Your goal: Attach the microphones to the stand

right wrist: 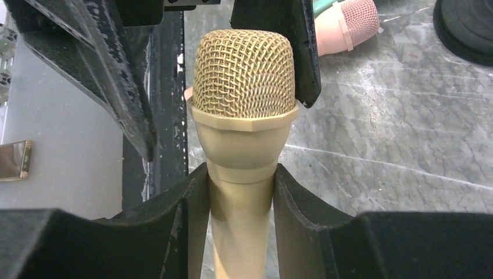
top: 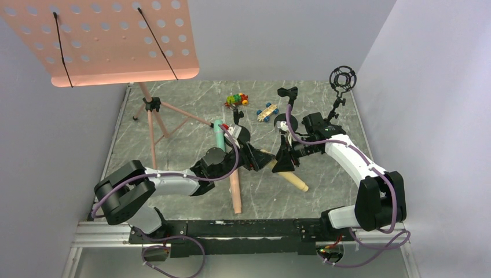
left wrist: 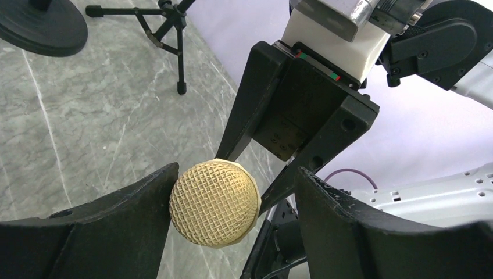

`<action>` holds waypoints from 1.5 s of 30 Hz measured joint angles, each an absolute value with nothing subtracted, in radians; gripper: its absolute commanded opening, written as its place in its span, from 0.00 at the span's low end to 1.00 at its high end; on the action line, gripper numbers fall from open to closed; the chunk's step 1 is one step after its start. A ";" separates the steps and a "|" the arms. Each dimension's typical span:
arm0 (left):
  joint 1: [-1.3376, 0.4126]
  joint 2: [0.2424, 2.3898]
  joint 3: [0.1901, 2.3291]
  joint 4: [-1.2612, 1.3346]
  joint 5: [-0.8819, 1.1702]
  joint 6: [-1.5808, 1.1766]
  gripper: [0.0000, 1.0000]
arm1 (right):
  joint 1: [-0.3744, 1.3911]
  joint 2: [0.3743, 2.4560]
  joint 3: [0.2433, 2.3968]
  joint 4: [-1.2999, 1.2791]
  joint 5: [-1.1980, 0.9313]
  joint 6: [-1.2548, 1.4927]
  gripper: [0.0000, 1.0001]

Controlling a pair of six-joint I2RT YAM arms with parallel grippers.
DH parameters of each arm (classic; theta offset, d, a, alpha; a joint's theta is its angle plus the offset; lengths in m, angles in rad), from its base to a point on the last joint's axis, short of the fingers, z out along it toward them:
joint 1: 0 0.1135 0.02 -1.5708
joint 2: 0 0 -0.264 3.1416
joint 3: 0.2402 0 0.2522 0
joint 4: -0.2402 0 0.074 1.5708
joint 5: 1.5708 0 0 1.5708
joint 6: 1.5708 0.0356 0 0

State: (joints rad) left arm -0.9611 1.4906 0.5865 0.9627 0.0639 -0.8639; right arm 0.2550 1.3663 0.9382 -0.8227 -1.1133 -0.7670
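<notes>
Now my right fingers point(right wrist: 174, 226) clamp the yellow microphone point(right wrist: 243, 75) by the neck; its head pokes between my parted left fingers point(left wrist: 128, 215).

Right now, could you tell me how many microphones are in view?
3. The pale yellow microphone is in the right tool; the peach-pink microphone lies beneath the left arm; the mint-green microphone is beside it.

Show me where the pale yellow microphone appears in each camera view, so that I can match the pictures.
Top external: the pale yellow microphone slants just right of centre, only its handle showing.
Left wrist: its mesh head fills the bottom centre, seen end-on.
Right wrist: upright at centre, its neck between the fingers of the right gripper.
Shared landmark: the grey marbled table, behind it in all three.
</notes>
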 measured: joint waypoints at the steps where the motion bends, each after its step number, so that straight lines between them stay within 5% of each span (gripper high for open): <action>1: -0.961 1.497 0.586 0.965 0.068 -0.865 0.75 | 0.255 1.366 0.938 -0.824 -1.113 -0.767 0.22; 31: -0.974 1.505 0.607 0.844 0.194 -0.859 0.67 | 0.254 1.359 0.939 -0.852 -1.135 -0.779 0.24; 45: -0.975 1.501 0.606 0.859 0.175 -0.863 0.71 | 0.254 1.359 0.955 -0.860 -1.137 -0.810 0.24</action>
